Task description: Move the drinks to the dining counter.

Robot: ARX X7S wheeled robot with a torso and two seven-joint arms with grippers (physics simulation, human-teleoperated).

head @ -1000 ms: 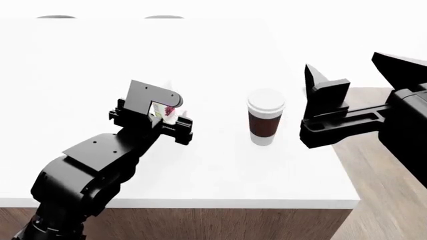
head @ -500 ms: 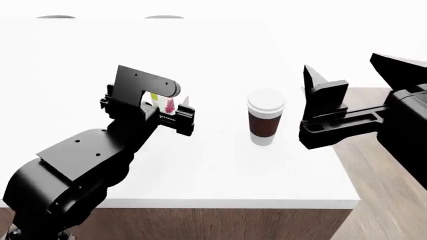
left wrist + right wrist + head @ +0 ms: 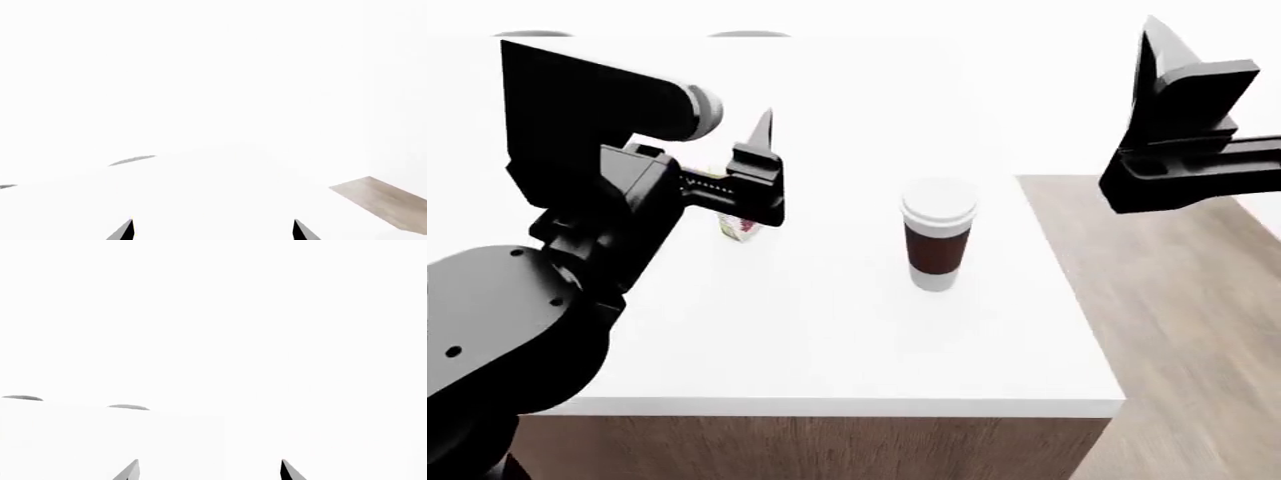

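Both pincers point(image 3: 212, 231) point(image 3: 208, 471) gape wide, holding nothing.

A brown paper coffee cup point(image 3: 938, 247) with white lid is stood upright on the white tabletop point(image 3: 827, 340), well apart from a small carton point(image 3: 741, 227) largely hidden.

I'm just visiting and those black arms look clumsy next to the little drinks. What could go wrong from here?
The left gripper is raised well clear of the small carton, which is mostly hidden behind it; a careless move might tip it. The coffee cup stands fairly near the dining counter's right edge, so a sideways sweep by either arm could perhaps knock it toward the floor.
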